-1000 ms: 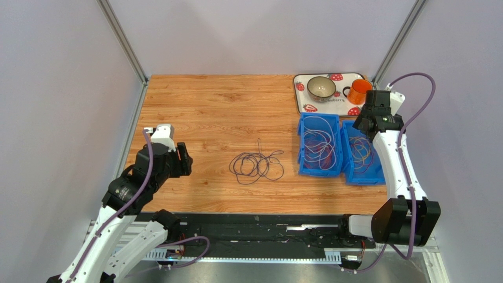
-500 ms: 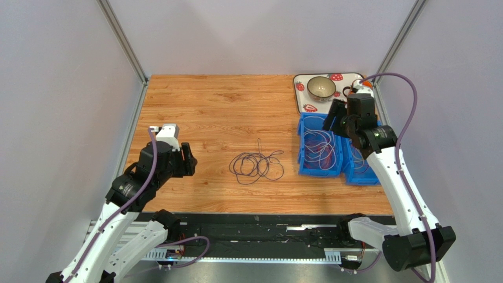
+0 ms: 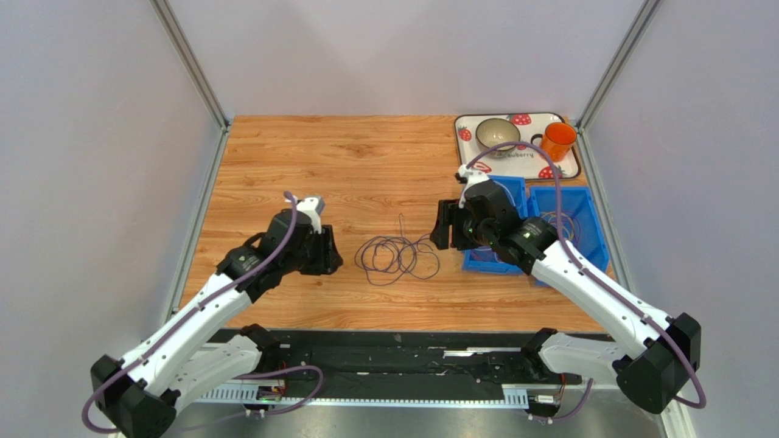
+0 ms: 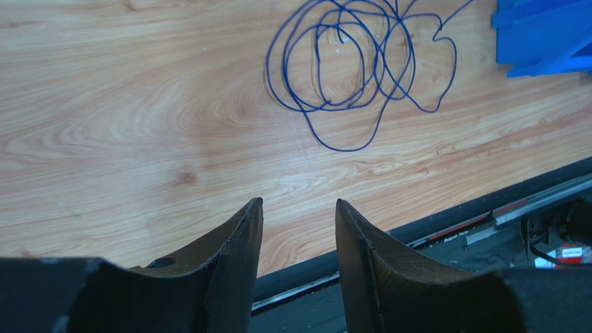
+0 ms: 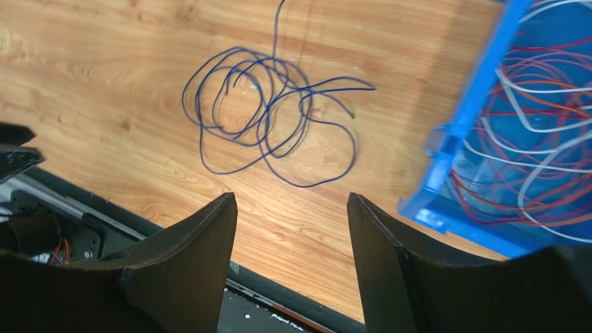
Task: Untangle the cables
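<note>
Blue bin (image 5: 464, 118) and its cables (image 5: 528, 139) cut by right edge

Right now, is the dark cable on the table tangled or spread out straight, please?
Tangled: the dark cable lies in overlapping loops, strands crossing in both wrist views.

The wooden table (image 3: 347, 155) had a light orange-brown grain and stood between plain pale grey walls (image 3: 402, 55). Two metal posts (image 3: 189, 62) rose from its far corners. A black rail (image 3: 393, 354) ran along its near edge. The light was soft and even, with only faint shadows.
</note>
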Motion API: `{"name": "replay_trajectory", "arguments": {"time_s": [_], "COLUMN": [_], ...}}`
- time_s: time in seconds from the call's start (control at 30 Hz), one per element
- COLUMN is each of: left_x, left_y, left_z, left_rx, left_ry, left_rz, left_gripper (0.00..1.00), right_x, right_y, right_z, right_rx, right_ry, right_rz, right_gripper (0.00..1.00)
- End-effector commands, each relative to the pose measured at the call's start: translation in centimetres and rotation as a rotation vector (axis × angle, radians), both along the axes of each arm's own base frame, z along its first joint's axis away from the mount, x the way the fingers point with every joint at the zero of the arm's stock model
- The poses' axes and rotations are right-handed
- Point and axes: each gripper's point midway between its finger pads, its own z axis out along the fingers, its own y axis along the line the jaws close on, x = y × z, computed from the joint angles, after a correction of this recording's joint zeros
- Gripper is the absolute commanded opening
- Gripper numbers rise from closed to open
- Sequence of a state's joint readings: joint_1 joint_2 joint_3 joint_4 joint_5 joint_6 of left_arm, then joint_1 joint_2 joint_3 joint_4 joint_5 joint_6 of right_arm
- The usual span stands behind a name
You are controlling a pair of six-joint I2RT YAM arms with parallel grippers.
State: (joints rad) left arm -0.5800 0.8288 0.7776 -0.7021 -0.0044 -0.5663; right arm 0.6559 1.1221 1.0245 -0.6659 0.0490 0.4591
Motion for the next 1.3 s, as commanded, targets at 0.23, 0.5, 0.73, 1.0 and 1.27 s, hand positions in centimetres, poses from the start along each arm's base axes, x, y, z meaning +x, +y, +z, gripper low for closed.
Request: {"name": "replay_trajectory", "arguments": {"time_s": [0.23, 0.5, 0.73, 1.0, 1.27], "left_x": [1.7, 1.1, 0.9, 0.8, 0.6], "left_y": [-3.7, -2.7, -2.4, -2.5, -2.5], "left_z": [0.5, -0.3, -0.7, -1.2, -1.3], "left_rx": [-0.011, 0.015, 0.017, 0.017, 0.010], "left_ry": [-0.016, -0.010, -0.005, 0.005, 0.008], "left_rz": [-0.013, 0.006, 0.011, 0.009, 0.008], "left_gripper": [0.50, 0.50, 0.50, 0.50, 0.49], "right_x": [-0.2, 0.0, -0.1, -0.4, -0.4], "right_y": [6.6, 9.9, 11.2, 11.7, 12.1], "right_z": [-6.2, -9.8, -12.0, -13.5, -14.0], "right_rx": [-0.044, -0.057, -0.101, -0.133, -0.173], "right_ry": [0.068, 0.148, 0.185, 0.209, 0.209], "right_rz": [0.169, 0.252, 0.284, 0.295, 0.297], "right_gripper": [0.59, 0.52, 0.49, 0.41, 0.21]}}
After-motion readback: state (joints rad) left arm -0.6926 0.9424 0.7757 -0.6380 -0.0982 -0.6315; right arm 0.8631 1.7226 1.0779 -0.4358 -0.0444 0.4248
